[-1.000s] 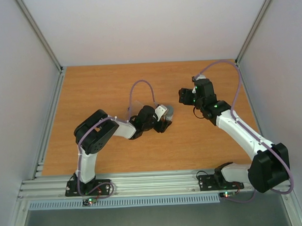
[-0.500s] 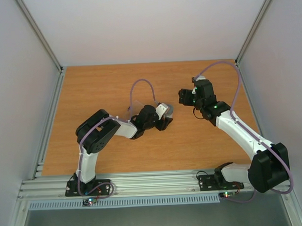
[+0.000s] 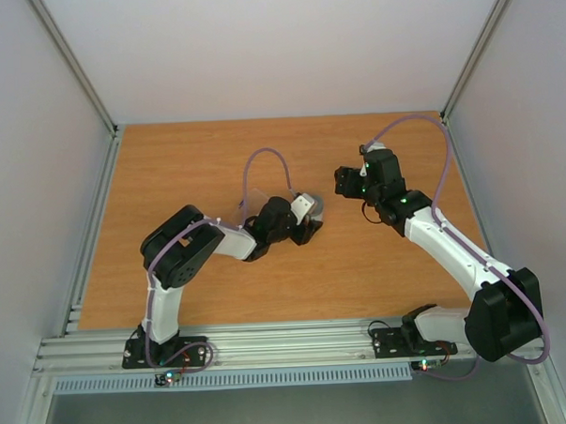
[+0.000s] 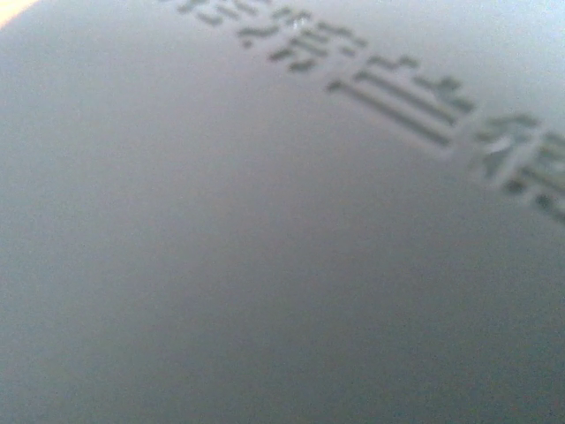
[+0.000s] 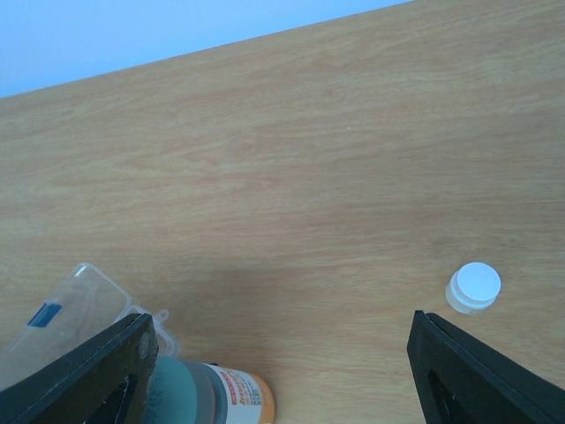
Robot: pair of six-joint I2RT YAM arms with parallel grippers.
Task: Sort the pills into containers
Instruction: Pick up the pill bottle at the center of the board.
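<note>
One clear pill box (image 5: 66,309) lies just left of the single bottle (image 5: 212,393). One small white cap (image 5: 474,287) sits well to the bottle's right, and bare tabletop (image 5: 309,159) runs beyond the bottle to the far edge. The right gripper (image 5: 282,336) gapes wide, holding nothing; the left gripper (image 3: 307,228) crowds a grey lettered surface (image 4: 265,247), and I cannot tell how far it is open.

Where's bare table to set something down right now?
Bare: far-left of the table, between side rail and left arm; also the wood between pill box and white cap. Crowded: the centre, around the left gripper and grey cap.
</note>
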